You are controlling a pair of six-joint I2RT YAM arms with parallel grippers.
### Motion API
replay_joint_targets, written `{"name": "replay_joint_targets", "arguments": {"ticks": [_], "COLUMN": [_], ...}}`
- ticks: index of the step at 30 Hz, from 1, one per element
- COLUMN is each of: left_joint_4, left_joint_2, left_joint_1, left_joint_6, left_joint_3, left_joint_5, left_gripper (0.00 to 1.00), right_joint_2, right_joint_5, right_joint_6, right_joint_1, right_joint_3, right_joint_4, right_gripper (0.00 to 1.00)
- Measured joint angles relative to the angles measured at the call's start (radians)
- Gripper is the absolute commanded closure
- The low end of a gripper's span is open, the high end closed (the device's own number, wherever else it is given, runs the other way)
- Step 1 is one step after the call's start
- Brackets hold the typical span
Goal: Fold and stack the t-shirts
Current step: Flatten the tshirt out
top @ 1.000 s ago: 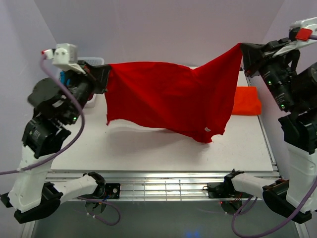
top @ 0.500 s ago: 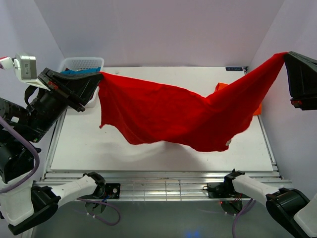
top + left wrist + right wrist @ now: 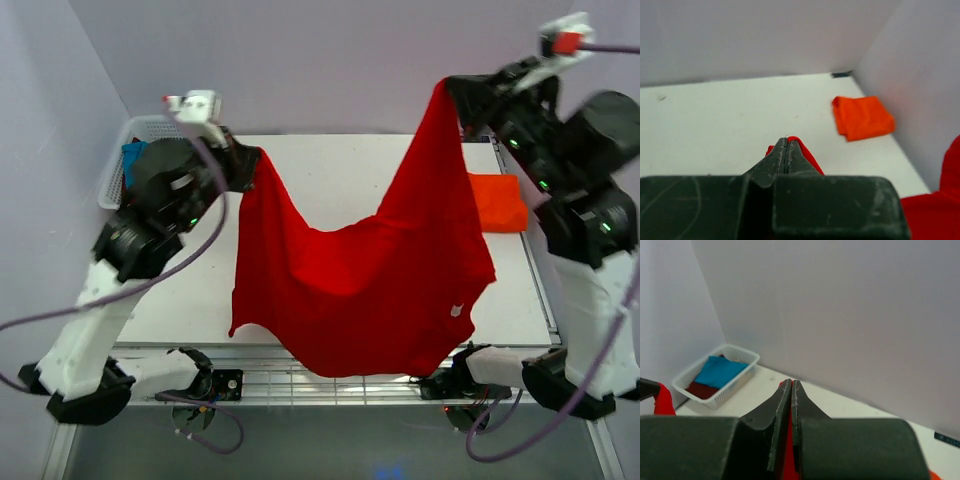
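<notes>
A bright red t-shirt (image 3: 370,285) hangs in the air between my two grippers, sagging in the middle and reaching past the table's near edge. My left gripper (image 3: 256,160) is shut on its left top corner (image 3: 802,150). My right gripper (image 3: 447,88) is shut on its right top corner (image 3: 789,450), held higher. A folded orange-red t-shirt (image 3: 497,202) lies at the table's right edge and shows in the left wrist view (image 3: 862,117). Teal-blue (image 3: 720,371) and dark maroon (image 3: 701,389) t-shirts lie in the basket.
A white mesh basket (image 3: 118,170) stands at the back left of the white table (image 3: 190,290), partly behind my left arm; it also shows in the right wrist view (image 3: 742,377). Walls close the back and both sides.
Both grippers moved inward toward each other. The red t-shirt went from stretched wide to hanging in a deep sag, its lower edge now past the table's near edge.
</notes>
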Motion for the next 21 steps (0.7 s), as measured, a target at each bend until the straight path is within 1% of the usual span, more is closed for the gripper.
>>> {"name": "replay_joint_targets", "arguments": {"ticks": [2,4,7,9,11,13,15,16,19,21], "left_joint_4": [0.010,0.018,-0.003,-0.043,-0.078,-0.082,-0.035,0.014,0.129,0.226], "left_joint_2": [0.113,0.262,0.489,0.624,0.750,0.827,0.838,0.808,0.667,0.543], "left_joint_1": [0.002,0.014,0.048,0.075,0.097,0.112,0.120,0.121,0.121,0.119], "left_joint_6": [0.016,0.026,0.045,0.068,0.096,0.129,0.165,0.183,0.235,0.262], "left_joint_3": [-0.027,-0.022,0.039,0.151,0.350,0.550,0.675,0.679,0.593,0.467], "left_joint_5": [-0.067,-0.113,-0.151,-0.170,-0.185,-0.200,-0.213,-0.220,-0.237,-0.246], "left_gripper": [1.00,1.00,1.00,1.00,1.00,1.00,1.00,1.00,1.00,1.00], "right_joint_2": [0.098,0.198,0.359,0.463,0.563,0.635,0.631,0.610,0.536,0.494], "right_joint_5": [0.032,0.058,0.098,0.113,0.114,0.113,0.108,0.104,0.093,0.073], "right_joint_6": [-0.007,-0.015,-0.026,-0.034,-0.043,-0.048,-0.051,-0.055,-0.070,-0.087], "right_joint_1": [-0.001,-0.005,-0.019,-0.035,-0.054,-0.072,-0.086,-0.092,-0.104,-0.107], "right_joint_3": [-0.027,-0.038,-0.041,0.005,0.127,0.256,0.290,0.283,0.264,0.267], "right_joint_4": [0.015,0.031,0.054,0.053,0.033,0.053,0.108,0.144,0.230,0.280], "right_gripper": [0.92,0.92,0.92,0.92,0.92,0.92,0.92,0.92,0.92,0.92]}}
